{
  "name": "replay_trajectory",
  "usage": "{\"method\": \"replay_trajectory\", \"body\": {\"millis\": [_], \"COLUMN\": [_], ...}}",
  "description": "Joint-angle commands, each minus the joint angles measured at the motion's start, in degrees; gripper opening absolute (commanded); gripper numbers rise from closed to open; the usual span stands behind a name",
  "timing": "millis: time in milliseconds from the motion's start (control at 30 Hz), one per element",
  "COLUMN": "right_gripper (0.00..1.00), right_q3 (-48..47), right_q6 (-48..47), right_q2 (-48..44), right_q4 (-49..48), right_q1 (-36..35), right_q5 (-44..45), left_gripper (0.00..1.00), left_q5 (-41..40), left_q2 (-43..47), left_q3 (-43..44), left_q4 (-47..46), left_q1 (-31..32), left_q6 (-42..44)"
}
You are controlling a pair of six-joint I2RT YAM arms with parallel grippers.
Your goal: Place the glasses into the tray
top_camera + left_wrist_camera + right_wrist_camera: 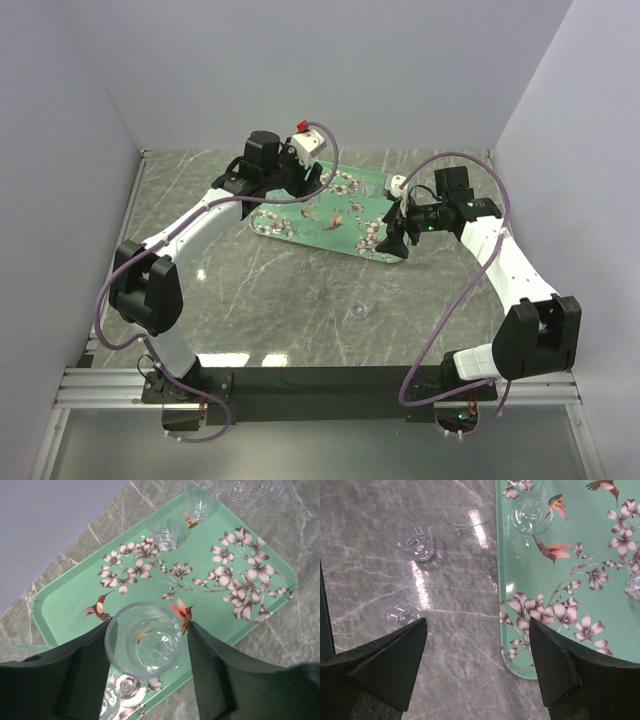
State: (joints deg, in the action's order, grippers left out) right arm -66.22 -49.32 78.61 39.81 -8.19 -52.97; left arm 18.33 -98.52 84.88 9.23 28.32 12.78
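Mint-green rectangular tray (65, 600), rounded corners, raised rim, white blossoms and small red-brown birds, flat on a grey veined stone-look tabletop (450, 580). One tray only.

Between the dark fingers (85, 675) of the left gripper (150, 630): one clear colourless drinking glass (145, 641), seen from above down its mouth, rim between the fingers, which are opening, over the tray's near part. Standing on the tray or lifted off it: not to be told.

Straight beyond those fingertips, inside the tray: two clear tumblers (164, 527) (200, 500), upright, apart from each other. Further beyond, past the tray's far rim, on bare tabletop: two small clear cups (240, 487) (272, 485), cut by the picture's top edge. Nearer the wrist than the glass between the fingers, close beside one finger, on the tray: one round stem foot (125, 685), and touching or overlapping it a second clear rim (107, 705), half hidden.

Right gripper (477, 625): black fingers (390, 665) spread wide, released, over tabletop and the tray's rounded corner. Beyond one fingertip, off the tray: two faceted clear glasses (417, 542) (402, 615), well apart. Beyond the other fingertip, in the tray: one stemmed glass base (532, 516), plus one glass fragment (636, 586) at the picture's side edge.
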Motion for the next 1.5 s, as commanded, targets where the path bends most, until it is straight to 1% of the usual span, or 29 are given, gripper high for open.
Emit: {"method": "replay_trajectory", "body": {"millis": [0,67,167,300,500,800,967,1000,1033,1100,1167,1233,1300,1333,1400,1433,1467], "right_gripper": [0.89,0.89,0.89,0.89,0.89,0.89,0.89,0.89,0.89,0.89,0.89,0.89,0.89,0.89,0.88,0.88,0.88], "right_q3": [-1.90,-2.07,-2.25,-2.60,-2.78,-3.57,-4.80,-5.06,-5.32,-6.20,-7.43,-9.18,-12.00,-12.62,-13.41,-13.94,-14.20], "right_q6": [0.01,0.01,-0.07,-0.07,-0.16,-0.34,-3.67,-4.63,-7.52,-9.39,-7.73,-6.15,-4.74,-2.04,2.36,7.52,10.18], "right_q2": [0.40,0.58,0.67,0.76,0.84,0.67,0.67,0.58,0.58,0.67,1.19,3.03,5.23,5.67,6.29,6.38,6.56], "right_q4": [-0.88,-0.88,-0.79,-0.79,-0.53,0.18,3.33,5.52,7.02,9.57,9.58,11.51,12.91,12.57,8.82,7.14,5.73], "right_q1": [0.63,0.63,0.63,0.63,0.54,0.63,0.63,0.63,0.63,0.80,2.73,6.23,7.92,10.53,11.52,11.87,12.49], "right_q5": [-0.82,-0.82,-0.91,-0.82,-0.73,-0.91,-2.05,-2.57,-2.66,-1.62,-1.43,-2.66,-2.67,-1.88,1.10,5.64,8.03], "left_gripper": [0.66,0.70,0.73,0.76,0.82,0.88,0.90,0.90,0.91,0.91,0.93,0.95,0.96,0.97,0.99,0.99,1.00], "left_q5": [0.83,0.57,0.39,0.13,0.13,-1.63,-2.24,-2.33,-2.59,-3.20,-3.56,-4.44,-5.93,-7.67,-9.44,-12.32,-13.57], "left_q2": [1.49,1.84,2.28,2.63,3.86,8.25,12.29,13.08,14.83,16.68,19.50,22.82,25.47,28.27,31.27,34.33,35.93], "left_q3": [0.90,0.29,-0.07,0.11,1.43,3.62,3.80,3.19,2.92,2.48,1.87,0.29,-2.07,-3.05,-6.37,-7.44,-8.58], "left_q4": [-4.84,-5.10,-5.28,-5.19,-5.10,-4.22,-5.28,-5.63,-5.81,-5.37,-4.67,-3.70,-2.91,-2.38,-1.59,-0.46,0.25], "left_q1": [-0.19,-0.19,-0.19,-0.19,-0.19,-0.19,-0.10,-0.10,-0.10,-0.10,-0.10,-0.10,-0.10,-0.19,-0.10,-0.10,-0.10], "left_q6": [-1.08,-1.17,-1.17,-1.09,-1.79,-2.31,-4.59,-4.86,-5.30,-5.92,-6.88,-8.11,-9.34,-10.65,-11.89,-14.85,-15.75]}}
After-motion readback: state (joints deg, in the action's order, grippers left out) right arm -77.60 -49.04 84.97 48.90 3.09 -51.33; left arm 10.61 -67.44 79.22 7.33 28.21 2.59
